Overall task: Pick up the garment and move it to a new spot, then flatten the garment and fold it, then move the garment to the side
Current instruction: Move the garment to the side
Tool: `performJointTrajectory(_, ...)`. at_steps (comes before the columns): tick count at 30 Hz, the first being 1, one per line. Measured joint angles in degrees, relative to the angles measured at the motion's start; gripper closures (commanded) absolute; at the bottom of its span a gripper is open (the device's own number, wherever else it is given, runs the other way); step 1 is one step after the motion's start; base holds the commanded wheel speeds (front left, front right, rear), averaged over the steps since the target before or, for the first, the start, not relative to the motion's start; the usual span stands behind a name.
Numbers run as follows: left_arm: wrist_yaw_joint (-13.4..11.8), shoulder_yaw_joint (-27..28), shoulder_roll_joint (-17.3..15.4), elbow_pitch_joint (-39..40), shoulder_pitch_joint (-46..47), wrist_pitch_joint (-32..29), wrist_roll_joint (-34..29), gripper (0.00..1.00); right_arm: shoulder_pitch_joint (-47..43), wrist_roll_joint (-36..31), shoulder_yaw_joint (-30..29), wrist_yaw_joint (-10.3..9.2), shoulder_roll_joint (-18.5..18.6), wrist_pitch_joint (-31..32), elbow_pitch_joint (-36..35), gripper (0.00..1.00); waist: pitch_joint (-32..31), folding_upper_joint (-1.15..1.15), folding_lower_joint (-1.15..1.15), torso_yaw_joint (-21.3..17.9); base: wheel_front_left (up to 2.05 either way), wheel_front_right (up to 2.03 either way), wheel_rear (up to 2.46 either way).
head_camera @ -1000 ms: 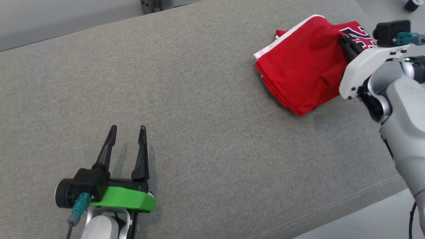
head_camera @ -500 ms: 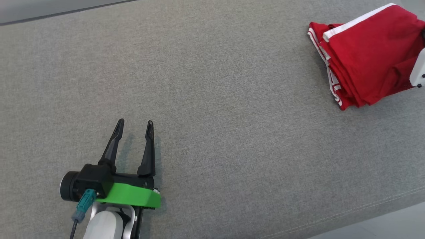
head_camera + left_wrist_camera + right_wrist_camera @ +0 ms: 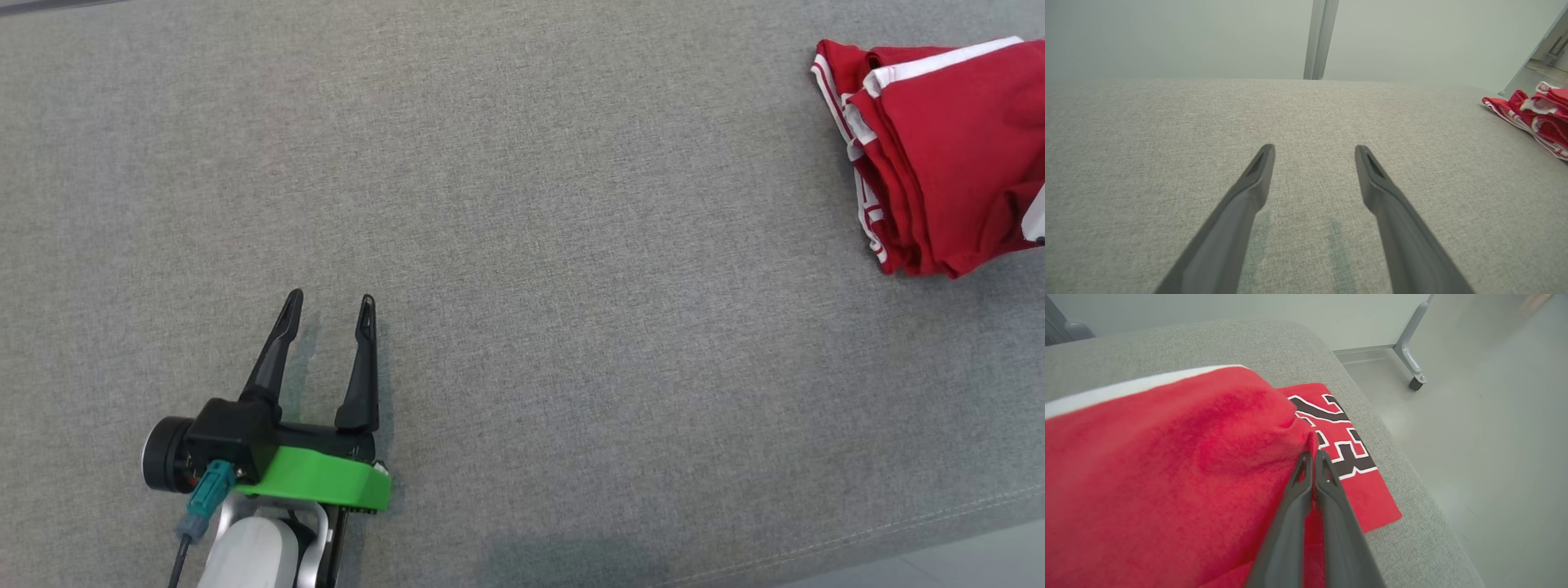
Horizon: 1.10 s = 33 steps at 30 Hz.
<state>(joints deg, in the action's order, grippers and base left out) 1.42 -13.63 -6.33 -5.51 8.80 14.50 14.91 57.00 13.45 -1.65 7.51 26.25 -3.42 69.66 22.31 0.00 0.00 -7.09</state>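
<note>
Grey cushion (image 3: pixel 571 245) with the red garment (image 3: pixel 947 163) at its right end.
I see the folded garment by the far right corner, one fold pinched in my right gripper (image 3: pixel 1312 457), fingers closed on it; my left gripper (image 3: pixel 331 298) hovers over the front left part, fingers spread apart, holding nothing.
</note>
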Motion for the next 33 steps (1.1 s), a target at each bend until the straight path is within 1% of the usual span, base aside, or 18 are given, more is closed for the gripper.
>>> performJointTrajectory(1, -0.11, -0.02, -0.07, 0.08, 0.0, -0.08, 0.0, 0.0, 0.09, -0.43, -0.58, -0.01, -0.12, -0.51, 0.62, 0.14, -0.05, 0.0, 0.0, -0.11, 0.0, 0.0, 0.0)
performJointTrajectory(2, -0.19, -0.04, -0.13, 0.2, -0.01, -0.19, 0.0, 0.0, 0.14, -0.9, -1.16, -0.01, -0.35, -1.18, 1.11, 0.0, -0.1, 0.0, 0.0, -0.25, 0.0, 0.0, 0.0)
performJointTrajectory(8, -0.44, -0.14, -0.67, 0.41, -0.31, -0.57, 0.01, 0.0, 0.2, -3.11, -3.86, -0.01, -1.31, -2.71, 2.9, 0.0, -0.74, 0.0, 0.0, -1.27, 0.0, 0.0, 0.0)
performJointTrajectory(11, -0.52, -0.25, -0.73, 0.3, -0.7, -0.76, 0.14, 0.0, 0.05, -3.42, -4.74, -0.01, -1.86, -4.54, 3.11, 0.0, -1.5, 0.0, 0.0, -1.78, 0.0, 0.0, 0.0)
performJointTrajectory(15, -0.99, 0.18, -0.65, 0.02, -1.48, -0.79, 0.86, 0.0, 0.25, -3.32, -3.21, -0.01, -4.87, -7.31, 1.49, 0.0, -3.13, 0.0, 0.0, -2.49, 0.0, 0.0, 0.0)
performJointTrajectory(20, -1.22, 1.04, -0.37, -0.32, -1.53, -0.47, 2.55, 0.0, 0.36, -2.99, 2.68, -0.01, -7.68, -9.43, -3.5, 0.0, -5.82, 0.0, 0.0, -3.36, 0.0, 0.0, 0.0)
performJointTrajectory(23, -1.77, 2.16, -0.26, -1.01, -1.58, -0.29, 3.15, 0.0, -0.6, -1.27, 6.54, -0.01, -9.55, -10.34, -7.35, 0.0, -7.68, 0.0, 0.0, -3.64, 0.0, 0.0, 0.0)
performJointTrajectory(25, -2.64, 3.12, -0.12, -1.74, -1.72, -0.12, 3.5, 0.0, -2.4, 1.1, 8.57, -0.01, -10.88, -10.81, -10.47, 0.0, -9.11, 0.0, 0.0, -3.66, 0.0, 0.0, 0.0)
performJointTrajectory(27, -3.3, 3.99, 0.21, -2.23, -1.99, 0.14, 3.99, 0.0, -4.55, 2.7, 10.5, -0.01, -11.44, -11.07, -13.77, 0.0, -10.52, 0.0, 0.0, -3.54, 0.0, 0.0, 0.0)
performJointTrajectory(29, -3.8, 4.77, 0.45, -2.77, -2.59, 0.21, 4.32, 0.0, -7.3, 4.77, 11.6, -0.01, -11.98, -11.32, -17.52, 0.0, -12.04, 0.0, 0.0, -3.25, 0.0, 0.0, 0.0)
performJointTrajectory(33, -4.48, 5.99, 1.04, -3.9, -3.96, 0.29, 5.36, 0.0, -13.71, 6.38, 12.58, -0.01, -13.05, -11.56, -25.14, 0.0, -14.89, 0.0, 0.0, -2.14, 0.0, 0.0, 0.0)
